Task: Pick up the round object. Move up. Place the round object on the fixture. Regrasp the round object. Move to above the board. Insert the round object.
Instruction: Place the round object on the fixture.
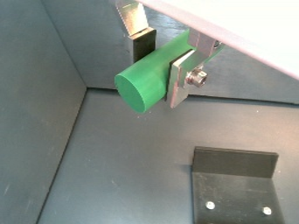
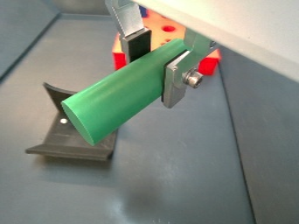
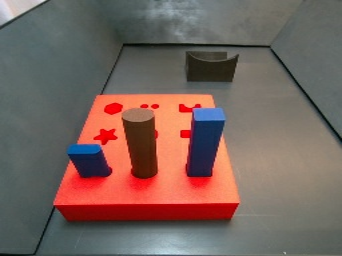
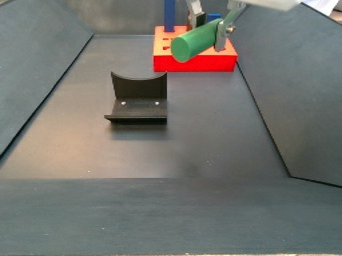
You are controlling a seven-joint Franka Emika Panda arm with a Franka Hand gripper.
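The round object [image 2: 117, 98] is plain bright green, clamped between the gripper's [image 2: 158, 59] silver plates with dark pads, above the dark grey floor [image 4: 147, 150]; the fixture [image 4: 135, 97] is dark grey-olive with two pale dots. The board [image 3: 150, 185] is red; on it stand a brown cylinder [image 3: 139, 143] and two blue blocks [image 3: 205, 140].

Enclosure. A flat, dark grey floor [image 4: 160, 150] of matte finish, bounded by sloping dark grey side walls [image 4: 47, 80] that rise outward from it and meet it along straight seams. A lighter grey back wall [image 3: 194, 22] closes the far end beyond the floor. Diffuse light falls evenly, giving a faint sheen on the floor [image 2: 152, 188] and soft shadows along the wall seams [image 1: 82, 92].
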